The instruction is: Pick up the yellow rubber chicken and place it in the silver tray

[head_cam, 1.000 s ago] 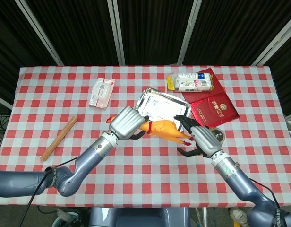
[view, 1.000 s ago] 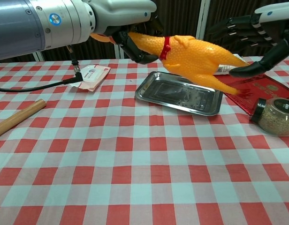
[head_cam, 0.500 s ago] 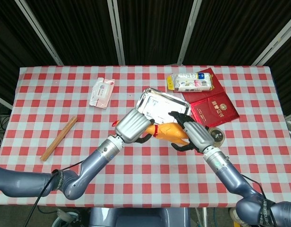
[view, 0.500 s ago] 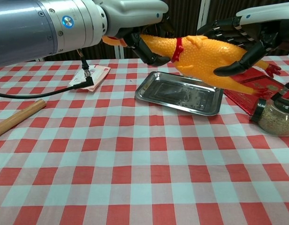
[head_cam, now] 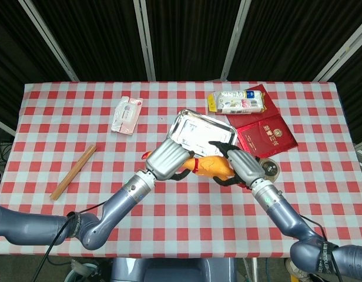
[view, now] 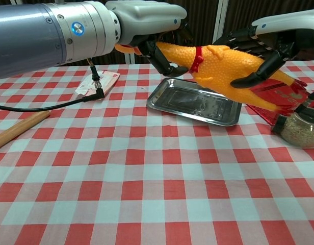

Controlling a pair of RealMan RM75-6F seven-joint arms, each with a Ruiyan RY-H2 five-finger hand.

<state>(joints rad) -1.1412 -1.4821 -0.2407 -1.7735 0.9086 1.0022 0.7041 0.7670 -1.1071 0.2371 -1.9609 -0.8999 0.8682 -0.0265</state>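
Chicken (view: 223, 71) hangs in the air over the near edge of your silver tray (view: 162, 102), toward the table's far side. Your left hand (head_cam: 169, 160) grips its neck, and your right hand (view: 264, 43) curls dark fingers around its body.

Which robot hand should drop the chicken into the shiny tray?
Probably the right hand: it wraps the rubber chicken's body, nearest the silver tray. The left hand only holds the neck.
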